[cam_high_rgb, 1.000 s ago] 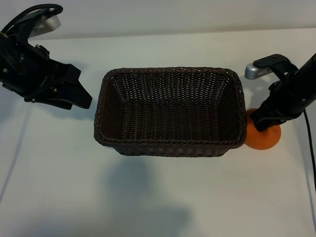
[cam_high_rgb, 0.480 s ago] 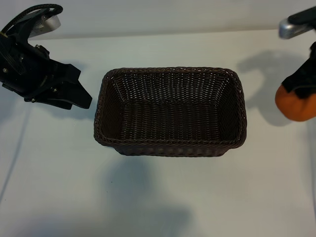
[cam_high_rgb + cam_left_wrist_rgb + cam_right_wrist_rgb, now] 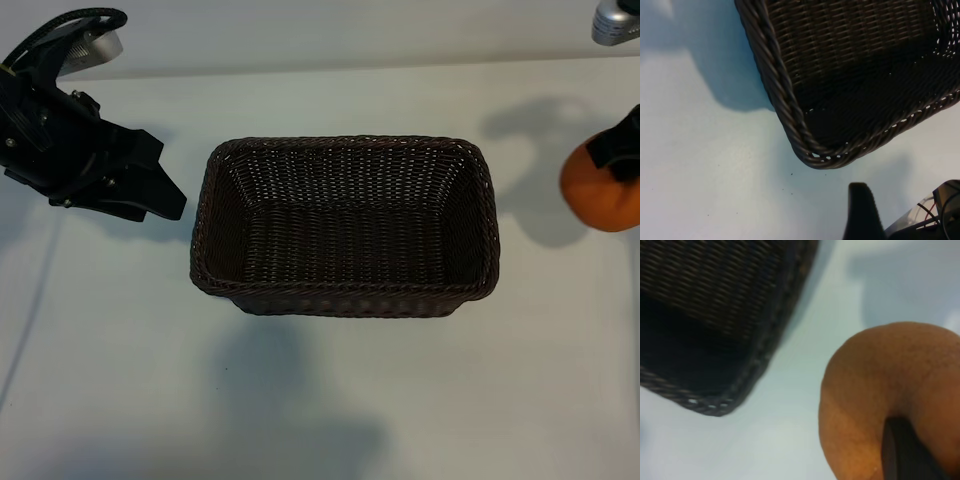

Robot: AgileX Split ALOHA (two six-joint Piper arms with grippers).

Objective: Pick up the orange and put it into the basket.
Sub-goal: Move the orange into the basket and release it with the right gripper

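Right gripper (image 3: 622, 150) clamps the orange (image 3: 600, 195), lifted off the surface (image 3: 320, 400) at the scene's right edge. Basket (image 3: 345, 300) lies to its left, long axis left-right, empty. Next move: carry left. Left gripper (image 3: 150, 190) parked far left, open, empty.

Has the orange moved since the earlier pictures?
Yes. The orange, held by the right gripper, went up and rightward, away from the basket.

The orange (image 3: 602, 198) is bright orange with faintly dimpled skin. The basket (image 3: 345, 150) is dark brown wicker, tightly woven, its rim braided. The tabletop (image 3: 320, 400) is plain white. Both arms are black.
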